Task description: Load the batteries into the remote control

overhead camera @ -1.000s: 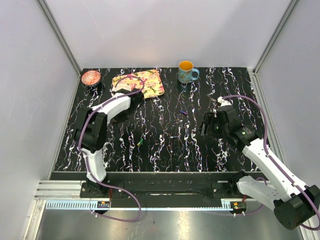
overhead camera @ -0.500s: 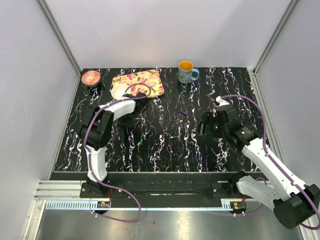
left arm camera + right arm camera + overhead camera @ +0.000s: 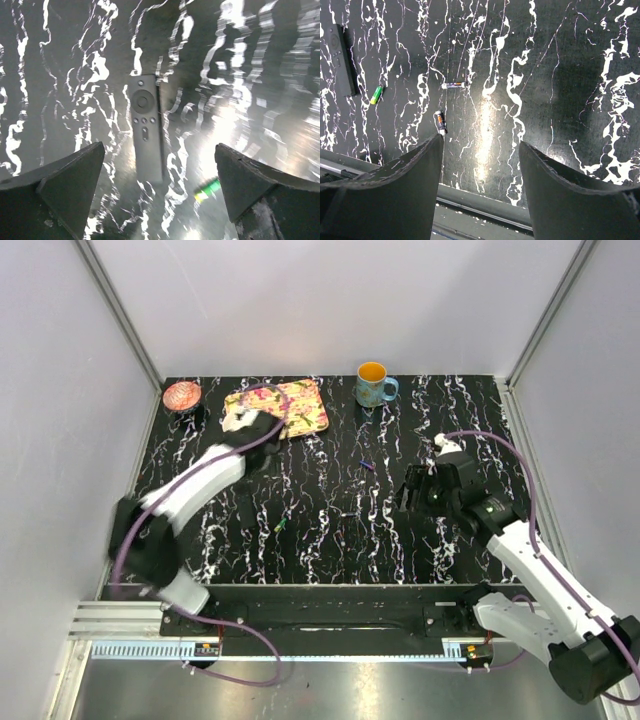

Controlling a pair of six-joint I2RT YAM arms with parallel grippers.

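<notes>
On the black marbled table (image 3: pixel 460 410), nothing looks loaded yet: the remote (image 3: pixel 146 130) lies buttons-up mid-frame in the left wrist view, the green battery (image 3: pixel 207 189) lower right of it, orange battery (image 3: pixel 440 122) and purple battery (image 3: pixel 453 85) loose nearby, left gripper (image 3: pixel 159 150) and right gripper (image 3: pixel 481 140) both spread, empty.

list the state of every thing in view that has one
remote control, lying flat, buttons up, not gripped
green battery, lying loose beside the remote control
purple-blue battery, lying loose, not loaded
orange battery, lying loose, not loaded
left gripper, open, above the remote control
right gripper, open, empty
mug, upright
</notes>
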